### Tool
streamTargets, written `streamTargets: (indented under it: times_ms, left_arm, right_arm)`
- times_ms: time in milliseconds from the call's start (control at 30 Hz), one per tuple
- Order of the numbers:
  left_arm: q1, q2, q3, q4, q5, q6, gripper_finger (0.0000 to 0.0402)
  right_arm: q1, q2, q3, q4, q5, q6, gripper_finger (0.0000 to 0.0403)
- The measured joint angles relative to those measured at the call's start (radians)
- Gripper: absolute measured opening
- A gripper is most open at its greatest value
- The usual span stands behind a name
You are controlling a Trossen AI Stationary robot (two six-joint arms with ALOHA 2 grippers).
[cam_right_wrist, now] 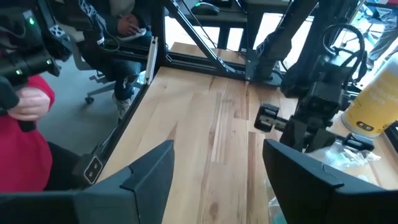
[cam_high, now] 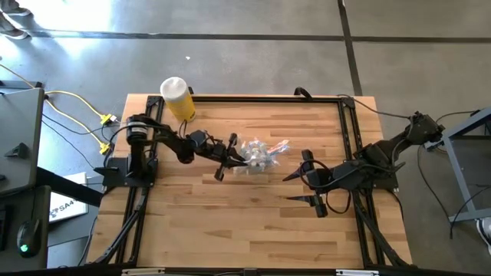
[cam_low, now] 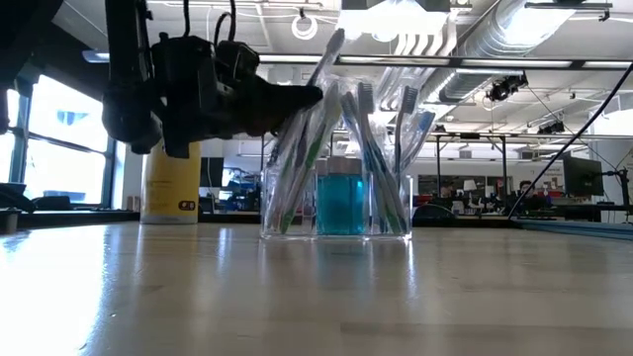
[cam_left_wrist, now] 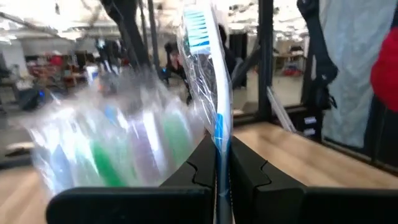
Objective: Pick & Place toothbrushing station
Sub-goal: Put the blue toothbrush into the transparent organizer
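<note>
While both arms sit over the one wooden butcher-block table (cam_high: 253, 222), only the left is working. Largest to smallest: table, plank-striped and matte with a black frame along its edges; two dark jointed arms; one yellow bottle (cam_high: 179, 100), cylindrical with a white cap, standing at the far edge behind the left arm; one clear container (cam_low: 337, 205), square-sided see-through plastic, upright near the table's centre, with something teal showing inside low down. Toothbrushes (cam_low: 376, 148) stand in it fanned out and leaning, thin handles in green, blue and purple, each in crinkly clear wrap; at least six, exact count can't tell. Left gripper (cam_left_wrist: 222, 171) is right at the container's left side, fingers pinched shut on one wrapped toothbrush (cam_left_wrist: 208, 74) with a blue-and-white handle and teal bristles, held upright. Right gripper (cam_high: 305, 179) is high over the table to the container's right, apart from it, fingers spread wide, holding nothing.
</note>
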Motion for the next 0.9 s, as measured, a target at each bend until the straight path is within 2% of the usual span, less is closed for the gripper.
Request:
streamTargets:
  times_ms: [133, 533, 900]
  left_arm:
    - [-0.001, 0.040, -0.001, -0.001, 0.000, 0.002, 0.0010]
    - [-0.001, 0.045, -0.049, 0.000, 0.021, -0.021, 0.0011]
    - [-0.001, 0.044, -0.053, -0.049, 0.017, -0.053, 0.0050]
  right_arm:
    - [0.000, 0.000, 0.000, 0.006, 0.000, -0.003, 0.0237]
    - [0.000, 0.000, 0.000, 0.008, 0.000, -0.005, 0.0237]
    - [-0.003, 0.000, 0.000, 0.016, 0.000, -0.024, 0.0237]
